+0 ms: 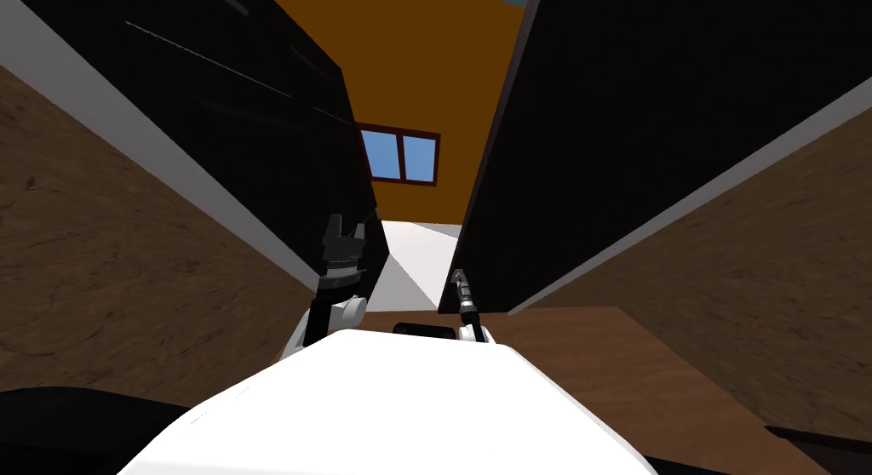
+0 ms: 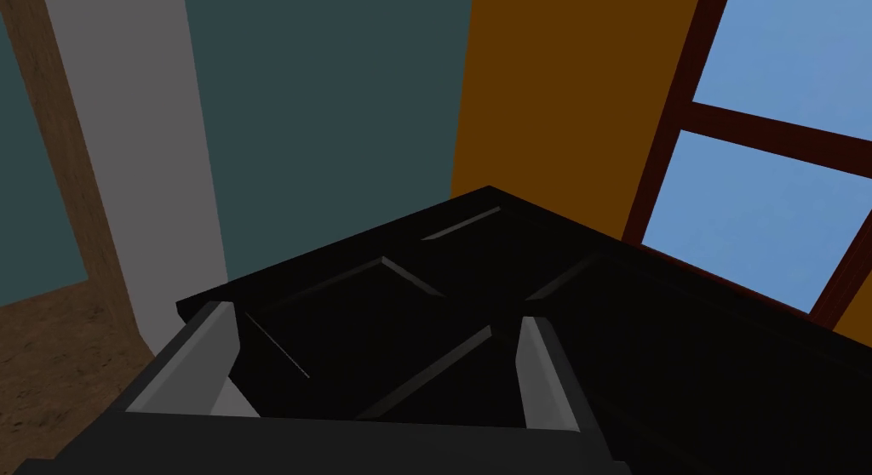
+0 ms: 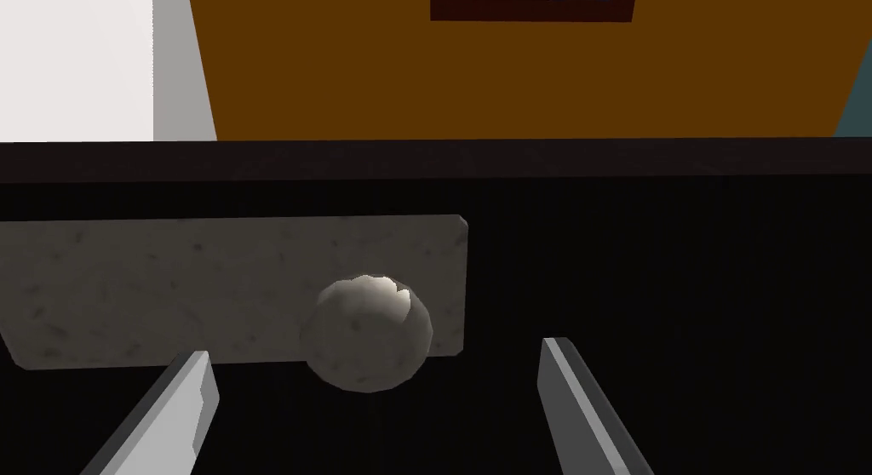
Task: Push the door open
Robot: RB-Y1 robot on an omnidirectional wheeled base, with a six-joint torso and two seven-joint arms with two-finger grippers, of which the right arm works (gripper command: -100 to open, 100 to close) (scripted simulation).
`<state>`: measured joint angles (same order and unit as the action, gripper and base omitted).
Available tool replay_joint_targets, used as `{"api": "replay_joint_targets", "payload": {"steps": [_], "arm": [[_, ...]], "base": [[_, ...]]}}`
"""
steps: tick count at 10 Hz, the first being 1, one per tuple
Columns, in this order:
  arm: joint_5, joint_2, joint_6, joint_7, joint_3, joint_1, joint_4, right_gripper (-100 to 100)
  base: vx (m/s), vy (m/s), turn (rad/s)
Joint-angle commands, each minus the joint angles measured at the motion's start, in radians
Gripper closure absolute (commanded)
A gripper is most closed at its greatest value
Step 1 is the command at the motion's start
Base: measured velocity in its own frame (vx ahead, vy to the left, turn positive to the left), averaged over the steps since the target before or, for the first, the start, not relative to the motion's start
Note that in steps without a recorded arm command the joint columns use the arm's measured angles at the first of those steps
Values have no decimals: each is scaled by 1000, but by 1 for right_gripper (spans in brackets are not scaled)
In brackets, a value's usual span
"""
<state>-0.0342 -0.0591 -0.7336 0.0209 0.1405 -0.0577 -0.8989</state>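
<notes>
Door [image 3: 681, 283], dark, stands close before the right gripper [image 3: 375, 351], whose jaws gape wide and hold nothing. Its round grey knob [image 3: 368, 334], on a grey plate [image 3: 170, 283], sits just ahead between them. The left gripper [image 2: 375, 315], jaws equally wide and empty, faces a dark panelled door [image 2: 443, 283]. An orange wall [image 3: 511, 78] lies beyond.

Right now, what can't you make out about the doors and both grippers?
Left wrist view: whether the left gripper touches the panelled door; dark door, gap unreadable.
Right wrist view: the plate behind the knob is cut off by the picture's edge.
Head view: right gripper too small to read its fingers; its wrist view shows them open.
</notes>
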Motion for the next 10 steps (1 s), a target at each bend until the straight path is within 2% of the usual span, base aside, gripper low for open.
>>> {"api": "replay_joint_targets", "payload": {"steps": [1, 2, 3, 8, 10], "arm": [[-1, 5, -1, -1, -4, 5, 6, -100], [-1, 3, 0, -1, -2, 3, 2, -100], [-1, 3, 0, -1, -2, 3, 2, 100], [-1, 3, 0, -1, -2, 3, 2, 100], [-8, -7, 2, -6, -20, 4, 8, 100]], "base": [[199, 22, 20], [81, 13, -7], [-18, -1, 2], [-13, -2, 2], [136, 28, -29]]}}
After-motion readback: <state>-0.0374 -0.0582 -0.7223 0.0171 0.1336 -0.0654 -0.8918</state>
